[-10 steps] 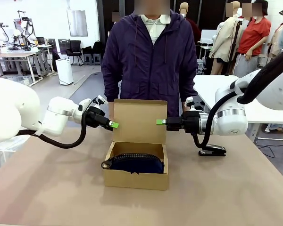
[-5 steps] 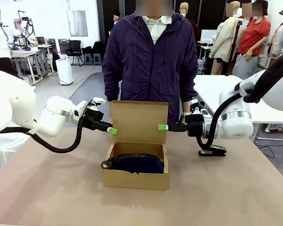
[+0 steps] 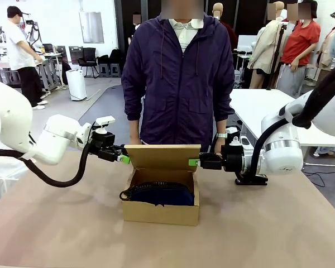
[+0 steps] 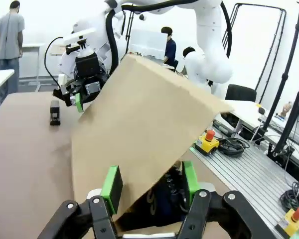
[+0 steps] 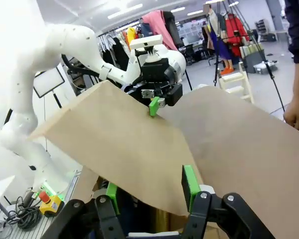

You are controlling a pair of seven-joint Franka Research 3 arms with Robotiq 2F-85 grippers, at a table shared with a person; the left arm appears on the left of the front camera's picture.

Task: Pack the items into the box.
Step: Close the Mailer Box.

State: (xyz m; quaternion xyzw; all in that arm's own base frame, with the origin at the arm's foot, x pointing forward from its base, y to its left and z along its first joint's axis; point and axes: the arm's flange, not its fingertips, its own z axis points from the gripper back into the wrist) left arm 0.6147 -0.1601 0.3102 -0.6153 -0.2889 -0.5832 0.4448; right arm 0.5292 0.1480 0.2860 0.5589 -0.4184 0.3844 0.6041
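The brown cardboard box (image 3: 161, 213) sits mid-table with the navy pouch (image 3: 159, 193) lying inside. Its flap lid (image 3: 162, 156) leans forward, half lowered over the opening. My left gripper (image 3: 123, 159) is at the lid's left edge and my right gripper (image 3: 194, 162) at its right edge. In the left wrist view the left gripper (image 4: 150, 180) is open, its green pads straddling the lid (image 4: 139, 119). The right gripper (image 5: 152, 189) is likewise open astride the lid (image 5: 124, 144). The yellow utility knife is hidden.
A black stapler (image 3: 251, 180) lies on the table right of the box, under my right arm. A person in a purple jacket stands just behind the box, one hand (image 3: 219, 146) near its back right corner. Bare tabletop (image 3: 72, 223) surrounds the box in front.
The lid has swung from upright to leaning forward over the box. Both grippers have come toward me along with its side edges.
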